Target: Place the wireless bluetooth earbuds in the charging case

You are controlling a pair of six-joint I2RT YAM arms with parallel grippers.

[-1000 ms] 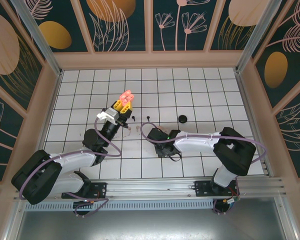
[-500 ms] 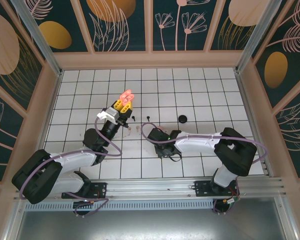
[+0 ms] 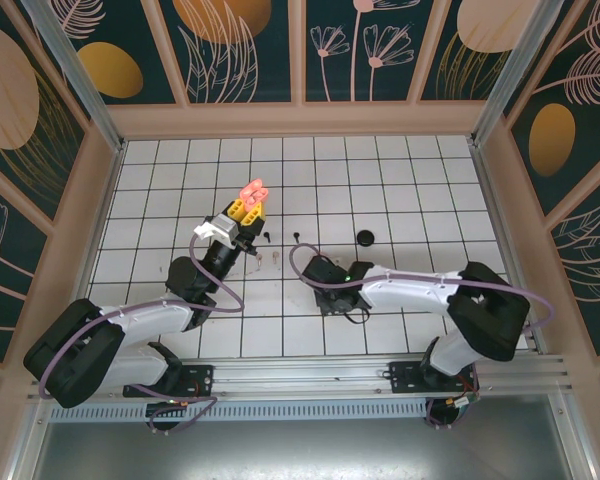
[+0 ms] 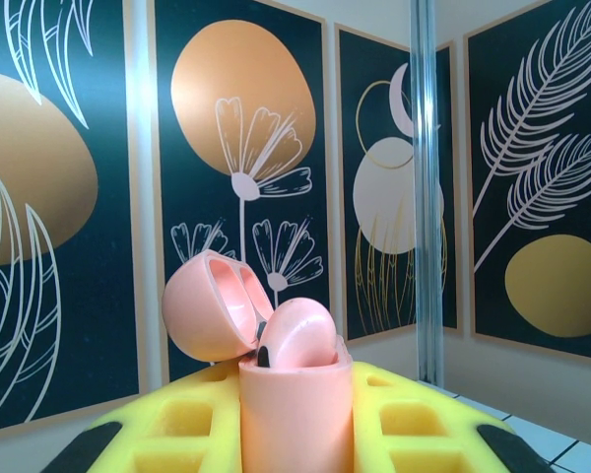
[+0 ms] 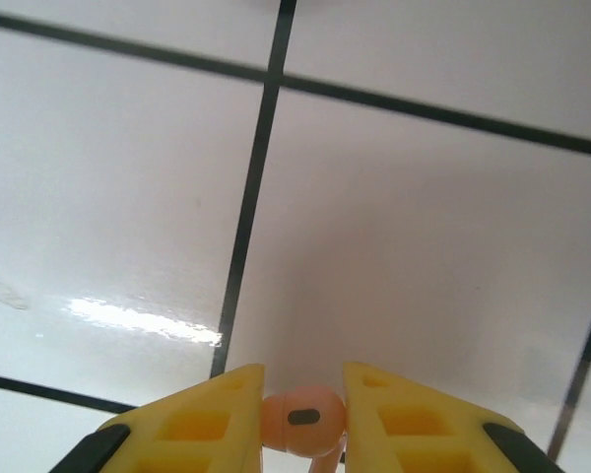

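A coral pink earbud (image 5: 301, 418) sits pinched between my right gripper's (image 5: 303, 392) yellow pads, bottom centre of the right wrist view, above white tile (image 5: 424, 246); my left gripper (image 3: 244, 212) clamps the open coral charging case (image 4: 294, 394), its lid (image 4: 209, 307) tipped upper left; a black earbud (image 3: 267, 236) lies just beside, centre of the top view.

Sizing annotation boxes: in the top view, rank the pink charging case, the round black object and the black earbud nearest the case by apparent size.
1. pink charging case, though held raised, nearer the camera
2. round black object
3. black earbud
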